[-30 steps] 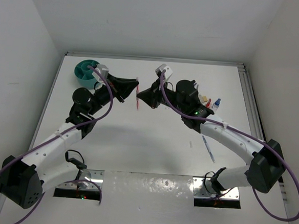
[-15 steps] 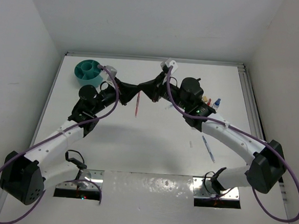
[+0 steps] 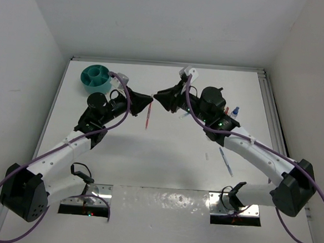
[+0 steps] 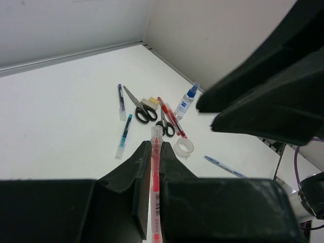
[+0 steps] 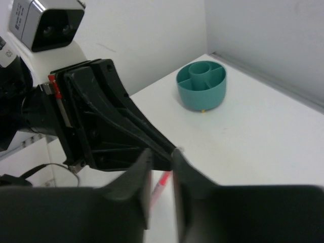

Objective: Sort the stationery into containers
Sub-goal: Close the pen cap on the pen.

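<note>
My left gripper (image 3: 147, 102) is shut on a thin red pen (image 3: 148, 116), held above the table's middle; the left wrist view shows the pen (image 4: 156, 177) clamped lengthwise between the fingers of that gripper (image 4: 156, 144). My right gripper (image 3: 158, 93) faces it tip to tip, jaws slightly apart and empty (image 5: 162, 154), with the red pen (image 5: 163, 181) showing through the gap. The teal organiser (image 3: 96, 77) stands at the far left and also shows in the right wrist view (image 5: 201, 86). On the table lie two scissors (image 4: 142, 109), a tape ring (image 4: 183, 147), a beige block (image 4: 150, 101) and a blue-capped bottle (image 4: 186, 104).
Blue pens (image 4: 123, 136) and another red pen (image 4: 172, 116) lie beside the scissors. One more blue pen (image 3: 226, 161) lies under my right forearm. The bottle (image 3: 235, 111) stands near the right edge. White walls close the table's back and sides.
Both grippers stayed by the pen, tips meeting. My left gripper moved down and still holds the pen. My right gripper shifted up and back a little.
</note>
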